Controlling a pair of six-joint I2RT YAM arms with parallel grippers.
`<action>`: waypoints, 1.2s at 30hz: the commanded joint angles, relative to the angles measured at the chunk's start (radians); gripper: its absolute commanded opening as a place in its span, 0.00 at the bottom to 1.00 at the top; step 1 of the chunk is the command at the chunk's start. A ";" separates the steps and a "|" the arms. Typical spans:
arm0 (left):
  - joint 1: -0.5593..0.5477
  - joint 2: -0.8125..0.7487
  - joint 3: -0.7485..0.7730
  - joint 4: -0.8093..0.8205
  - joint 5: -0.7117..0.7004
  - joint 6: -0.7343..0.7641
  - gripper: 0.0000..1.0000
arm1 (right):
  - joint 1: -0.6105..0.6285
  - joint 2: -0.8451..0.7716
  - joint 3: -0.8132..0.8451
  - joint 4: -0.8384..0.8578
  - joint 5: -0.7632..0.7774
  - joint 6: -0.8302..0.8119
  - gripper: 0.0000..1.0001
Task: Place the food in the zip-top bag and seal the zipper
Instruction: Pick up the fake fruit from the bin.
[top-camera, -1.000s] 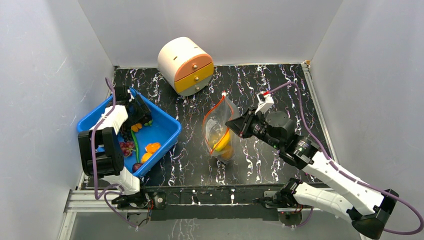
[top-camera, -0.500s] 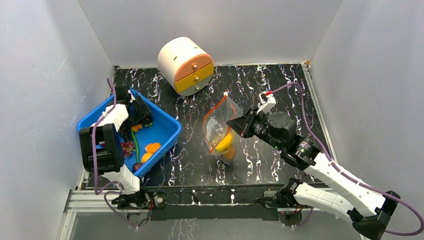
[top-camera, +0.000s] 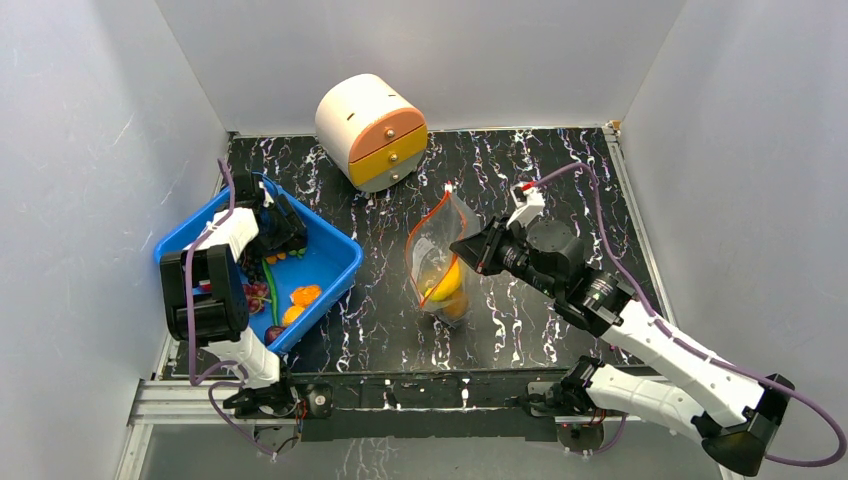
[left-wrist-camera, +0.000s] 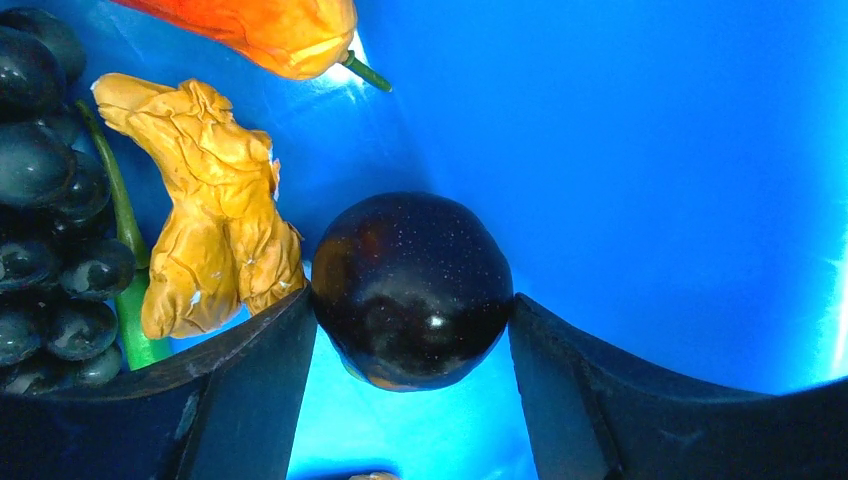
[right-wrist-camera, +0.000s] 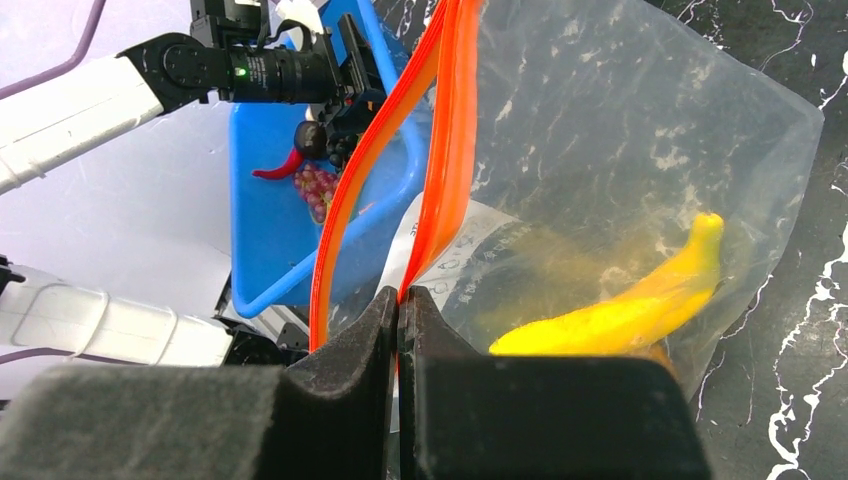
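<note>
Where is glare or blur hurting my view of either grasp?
Left wrist: white glare streaks on the blue bin wall, dark round fruit sharp. Right wrist: near finger pads blurred, zipper crisp, banana hazy through the zip-top bag. Top external: evenly lit, sharp.

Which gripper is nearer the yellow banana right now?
Right. The right gripper pinches the zipper of the zip-top bag holding the banana; the left gripper is far off in the blue bin, closing on a dark round fruit.

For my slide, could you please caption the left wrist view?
Left gripper closes on a dark purple round fruit in the blue bin.
</note>
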 joint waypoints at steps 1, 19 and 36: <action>0.001 0.010 -0.007 -0.034 0.013 0.003 0.65 | 0.003 0.007 0.052 0.071 -0.009 -0.009 0.00; 0.002 -0.258 -0.098 -0.110 0.000 -0.021 0.43 | 0.002 0.027 0.055 0.052 0.006 -0.011 0.00; -0.003 -0.480 -0.009 -0.208 0.105 0.034 0.42 | 0.003 0.124 0.119 -0.068 0.057 -0.026 0.00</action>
